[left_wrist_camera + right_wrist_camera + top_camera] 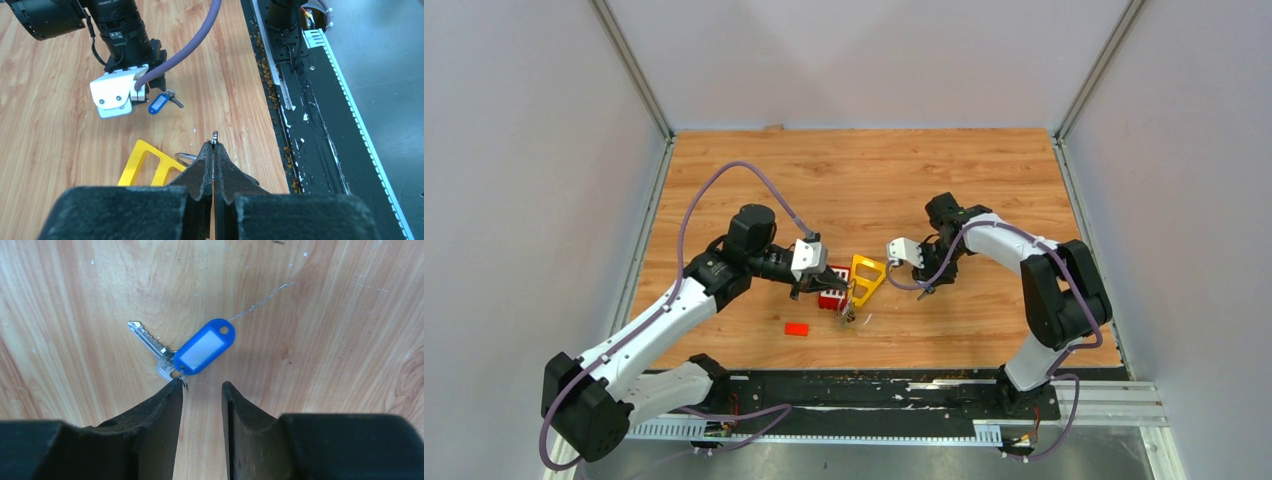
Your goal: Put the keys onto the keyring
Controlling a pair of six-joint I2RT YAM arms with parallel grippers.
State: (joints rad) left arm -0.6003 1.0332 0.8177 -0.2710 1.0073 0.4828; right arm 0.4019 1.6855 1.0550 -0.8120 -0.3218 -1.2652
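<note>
I'm hovering my right claw [202, 385], released, over the blue-tagged key [192, 352] on the desk [300, 315] near the yellow frame [145, 162]; my left claw [214, 144] is sitting clenched beside that frame. Closing off-centre, I'm risking flicking the key away.

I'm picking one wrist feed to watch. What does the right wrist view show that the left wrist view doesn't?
Right wrist only: the right gripper with jaws parted, one fingertip touching the link ring of the blue-tagged key. Left wrist only: the left gripper shut, a small metal piece at its tips, and the yellow triangular frame. Both: that key on the wooden table.
</note>
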